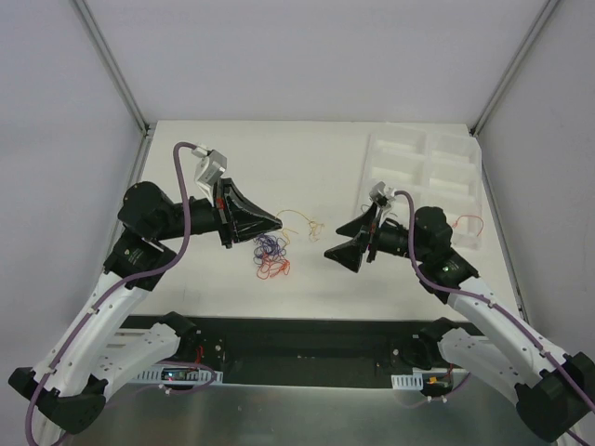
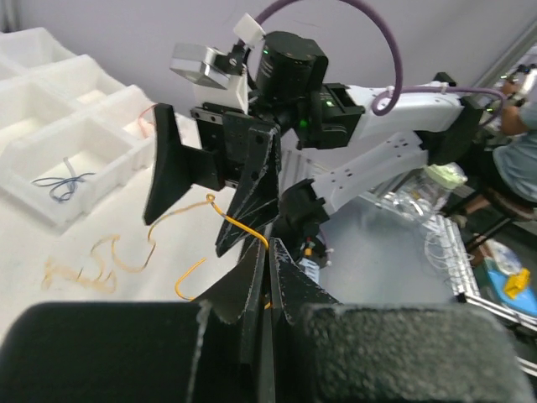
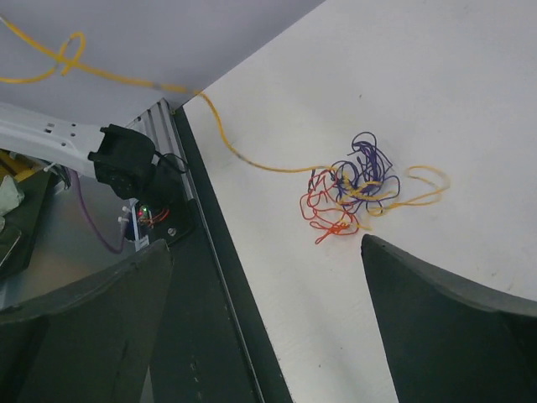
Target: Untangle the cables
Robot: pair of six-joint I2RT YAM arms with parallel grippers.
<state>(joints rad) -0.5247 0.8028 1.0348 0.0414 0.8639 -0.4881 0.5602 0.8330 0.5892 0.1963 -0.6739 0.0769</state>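
Two tools are seen over the white counter (image 1: pixel 316 167), and between them the thin curly wires are found. On the left, the left tool (image 1: pixel 277 223) is held high over the counter with its black triangular fingers pressed together. A hair-thin orange wire (image 3: pixel 277 170) is pinched between them, as is shown in the left wrist view, where the wire runs into the seam of the fingers. From there the orange wire is stretched through the air down to a small knot of purple-blue and red wires (image 1: pixel 271 255), which lies on the counter just in front of the left tool, and it is wound into this knot. Some more loops of orange are seen just beyond the knot.

To the right of the knot, near it but apart from it, the right tool (image 1: pixel 332 241) is held with its fingers spread wide, and nothing is gripped between them. Farther right, a white plastic tray with compartments (image 1: pixel 420 139) is placed. A thin blue wire (image 2: pixel 63 180) is seen in one compartment, and a thin red wire (image 1: pixel 471 223) at the near right corner of the tray.
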